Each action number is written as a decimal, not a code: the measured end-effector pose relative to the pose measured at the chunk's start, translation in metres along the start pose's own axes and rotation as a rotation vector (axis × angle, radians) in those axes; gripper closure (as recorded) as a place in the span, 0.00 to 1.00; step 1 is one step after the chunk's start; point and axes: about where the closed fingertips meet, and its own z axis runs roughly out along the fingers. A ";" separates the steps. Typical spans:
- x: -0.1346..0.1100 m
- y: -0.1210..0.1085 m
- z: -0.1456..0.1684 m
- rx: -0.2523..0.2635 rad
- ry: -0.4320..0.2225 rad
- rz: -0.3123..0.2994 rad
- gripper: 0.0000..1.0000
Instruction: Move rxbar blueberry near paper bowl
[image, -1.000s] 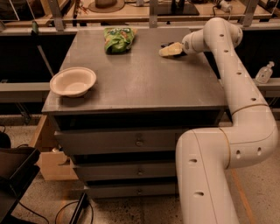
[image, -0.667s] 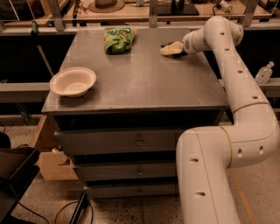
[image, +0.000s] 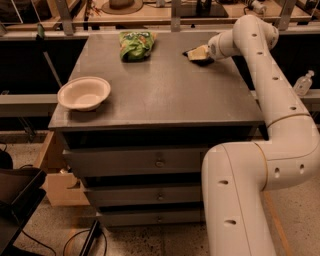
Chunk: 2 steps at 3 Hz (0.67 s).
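One arm (image: 272, 80) bent over cabinet top (image: 170, 92), gripper (image: 197, 53) low far right at one rxbar blueberry (image: 188, 52), hold unclear, one paper bowl (image: 84, 93), one chip bag (image: 135, 44)

We can read no text, brand or number anywhere. The pale markings on the green bag (image: 136, 44) at the back of the table (image: 165, 95) are too blurred for us to make out a single letter. The gripper (image: 198, 53) sits low over the back right part of the table top, and we find nothing legible on it either.
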 end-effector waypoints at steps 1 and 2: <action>0.000 0.001 0.000 0.000 0.000 0.000 1.00; 0.000 0.001 0.000 0.000 0.000 0.000 1.00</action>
